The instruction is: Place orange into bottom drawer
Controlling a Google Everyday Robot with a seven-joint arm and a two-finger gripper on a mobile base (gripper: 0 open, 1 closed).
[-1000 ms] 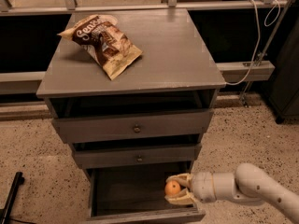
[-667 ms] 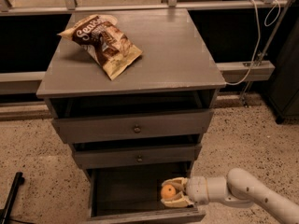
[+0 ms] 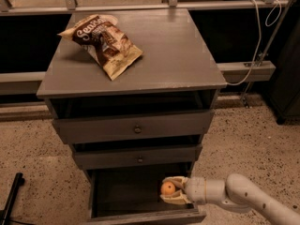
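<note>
Bright orange against the dark tray, the orange (image 3: 167,188) is clasped between the two pale fingers of the hand (image 3: 165,190), over the right part of the open bottom drawer (image 3: 115,193), near its front board. Whether the fruit touches the tray floor is hard to tell. The white arm (image 3: 236,196) reaches in from the right. Above, a chip bag (image 3: 101,42) lies near the back left corner of the grey bench (image 3: 178,55).

I count one orange (image 3: 168,188), clasped in my one tool (image 3: 164,189), which hangs inside the one open bottom drawer (image 3: 122,196). Above are two more drawers, the top drawer (image 3: 93,128) and the middle drawer (image 3: 103,158), with one round knob each. One chip bag (image 3: 103,43) lies on the one desk (image 3: 178,55).
</note>
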